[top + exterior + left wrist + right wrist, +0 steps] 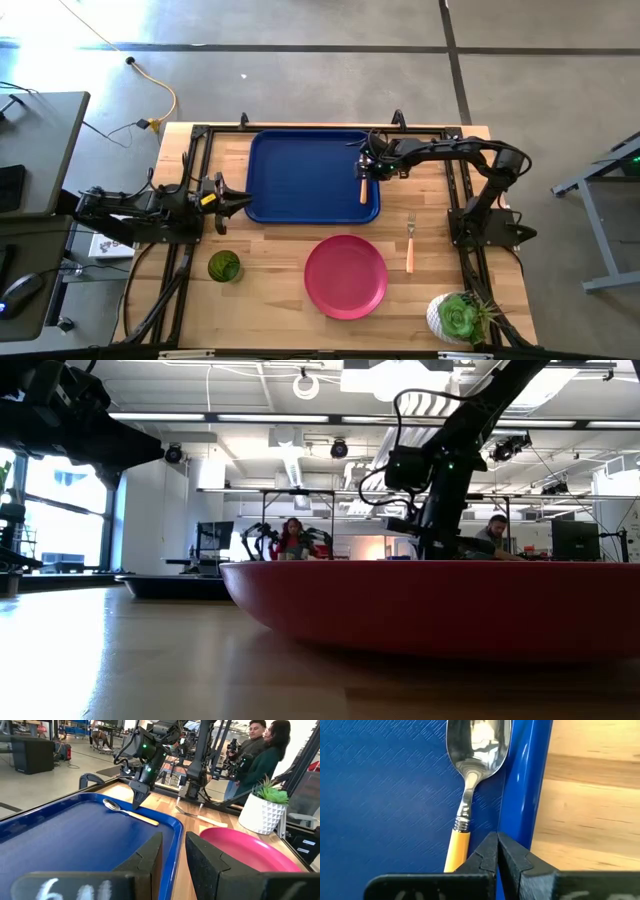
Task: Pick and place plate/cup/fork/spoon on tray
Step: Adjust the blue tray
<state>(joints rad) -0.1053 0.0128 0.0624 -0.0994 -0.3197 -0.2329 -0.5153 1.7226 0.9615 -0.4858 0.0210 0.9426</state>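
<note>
The large rectangular dark blue plastic tray (300, 180) with a raised rim was seen at the far middle of the wooden table (270, 285). The slim spoon (363, 184) with a silver oval bowl and an orange handle was lying inside the tray, just beside its right rim. The right gripper (366, 162) was held over the spoon's bowl end at the tray's right edge; in the right wrist view its fingertips (490, 851) were pressed together with nothing between them, above the spoon's handle and the rim. The slim fork (410, 243) with silver tines and an orange handle was lying on the table to the right of the round flat pink-red plastic plate (346, 277), apart from it and outside the tray. The small dark green translucent cup (223, 266) was standing on the table well to the plate's left. The left gripper (238, 200) was held just beside the tray's left rim, its fingers parted and empty.
</note>
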